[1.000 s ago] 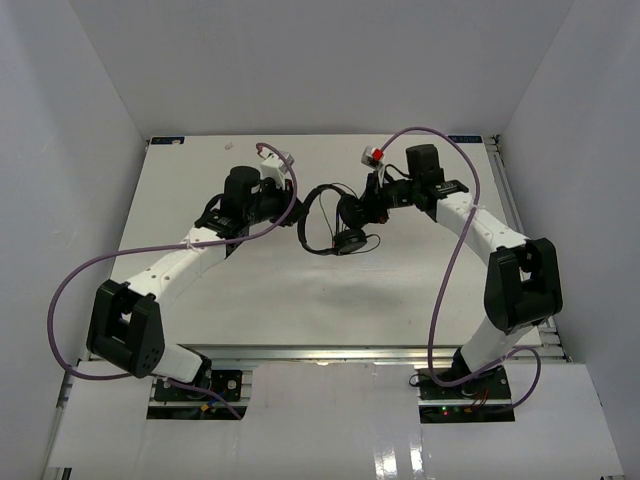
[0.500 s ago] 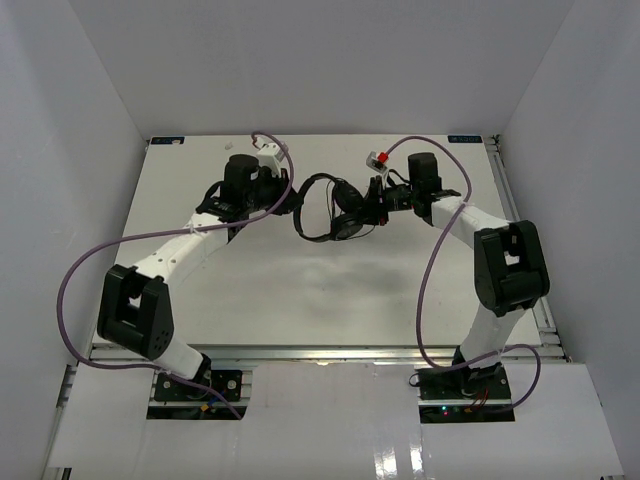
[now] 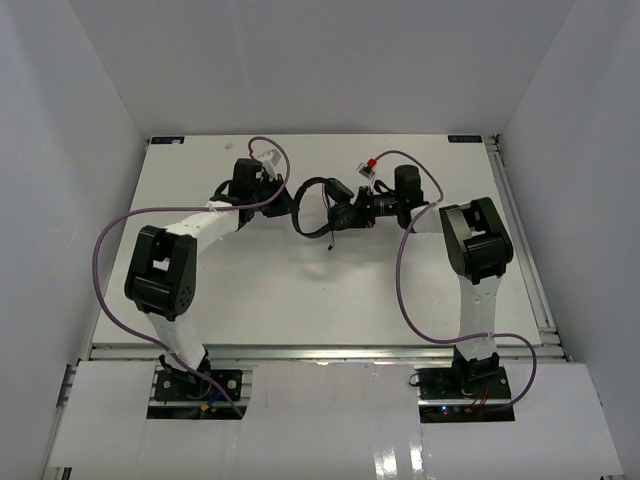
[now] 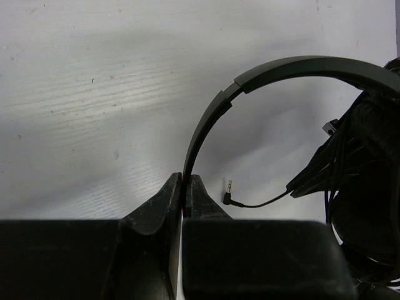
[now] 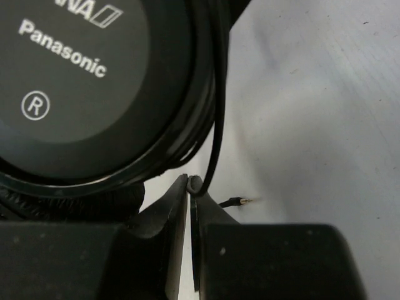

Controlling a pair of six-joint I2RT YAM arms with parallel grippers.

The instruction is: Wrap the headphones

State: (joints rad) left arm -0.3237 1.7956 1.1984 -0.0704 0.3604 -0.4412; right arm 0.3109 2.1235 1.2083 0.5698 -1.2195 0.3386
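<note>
Left end effector point(image 4: 184, 189), clamped on headphones point(image 4: 300, 67)

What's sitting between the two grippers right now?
The headphones, seen from the top view; the left gripper pinches the headband, the right gripper the cord.

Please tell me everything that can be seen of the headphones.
The headphones, over the table's far middle, are black, plastic by the look, with a thin curved headband, a round earcup printed Panasonic, and a thin cord ending in an angled plug. The left gripper pinches the headband; the right gripper is shut on the cord beside the earcup.
</note>
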